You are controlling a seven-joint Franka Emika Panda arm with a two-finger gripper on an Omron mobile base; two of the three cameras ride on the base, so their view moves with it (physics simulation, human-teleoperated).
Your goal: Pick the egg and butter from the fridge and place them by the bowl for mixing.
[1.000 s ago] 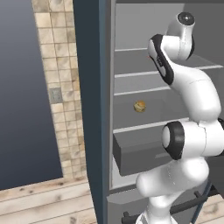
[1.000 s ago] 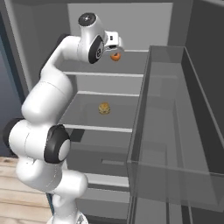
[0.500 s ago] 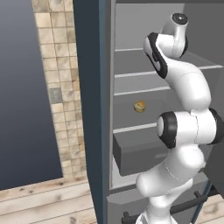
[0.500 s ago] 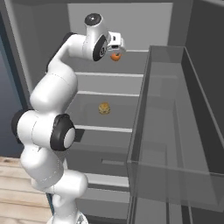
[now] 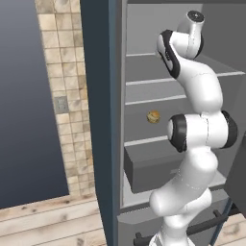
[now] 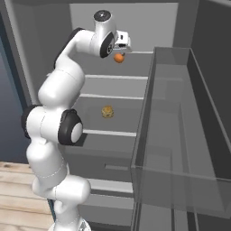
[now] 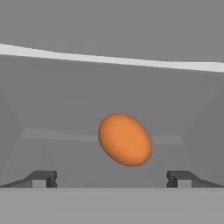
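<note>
— Inside the fridge (image 6: pixel 54 40), on an upper shelf, where is the egg (image 6: pixel 119 57) lying?

— On the pale shelf near the back wall, just beyond the gripper (image 6: pixel 126 47). In the hand view the egg (image 7: pixel 125 139) sits tilted, ahead of the fingertips (image 7: pixel 43 178) and between their lines, touching neither.

— How do the fingers stand?

— Spread wide, one far left and one far right at the bottom of the hand view, with nothing between them.

— What else is in there?

— One shelf lower, a tan lumpy round item (image 6: pixel 107 112) rests mid-shelf; the left base view shows it (image 5: pixel 153 116) left of the arm. Below that is a grey drawer (image 5: pixel 153 166). To the right stands the open door with its clear bin (image 6: pixel 173 135).
</note>
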